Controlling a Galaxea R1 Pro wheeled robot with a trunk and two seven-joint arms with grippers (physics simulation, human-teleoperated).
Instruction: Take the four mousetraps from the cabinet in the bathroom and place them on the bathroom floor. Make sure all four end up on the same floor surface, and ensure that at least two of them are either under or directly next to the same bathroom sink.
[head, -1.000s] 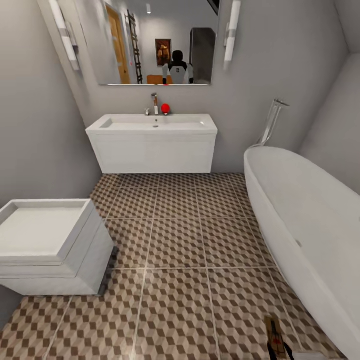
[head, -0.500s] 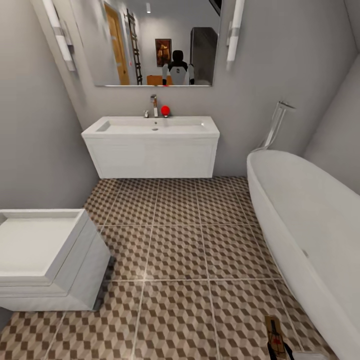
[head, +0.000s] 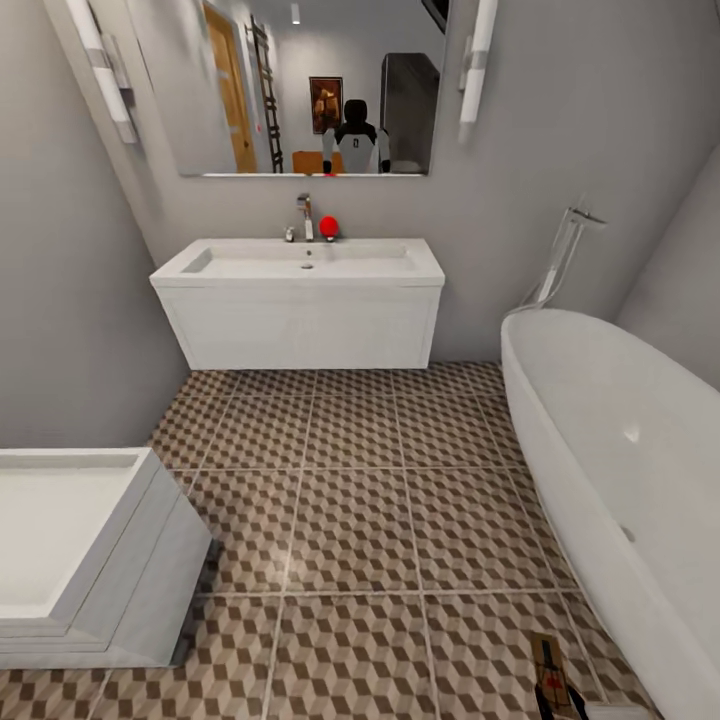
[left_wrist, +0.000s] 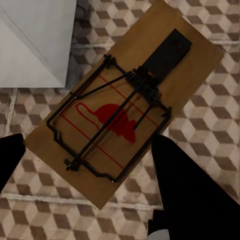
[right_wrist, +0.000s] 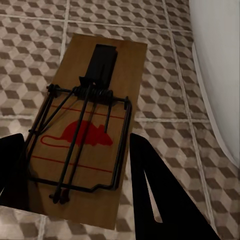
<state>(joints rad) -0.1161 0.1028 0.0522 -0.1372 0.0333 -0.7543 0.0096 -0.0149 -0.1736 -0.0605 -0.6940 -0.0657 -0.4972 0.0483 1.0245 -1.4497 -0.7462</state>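
Observation:
Each gripper carries a mousetrap, a small wooden plate with a black wire spring and a red mouse print. My left gripper (left_wrist: 87, 150) is shut on one mousetrap (left_wrist: 125, 100), its black fingers (left_wrist: 190, 195) on either side, above the bathroom floor (left_wrist: 210, 100). My right gripper (right_wrist: 75, 145) is shut on another mousetrap (right_wrist: 92, 125), which also shows at the head view's lower edge as a mousetrap (head: 553, 680). The white wall-hung sink (head: 300, 300) with its chrome tap (head: 304, 215) stands straight ahead across the cube-patterned floor (head: 350, 500). The cabinet is in view.
A white square cabinet (head: 70, 560) juts in at the near left. The white bathtub (head: 620, 460) runs along the right, and its wall (right_wrist: 220, 65) passes close to the right gripper. A mirror (head: 310, 85) hangs above the sink. A red ball (head: 328, 226) sits by the tap.
The camera has moved forward: the sink looks larger and nearer, and the cabinet has slid toward the lower left corner. The mousetrap at the lower right keeps its place in the view.

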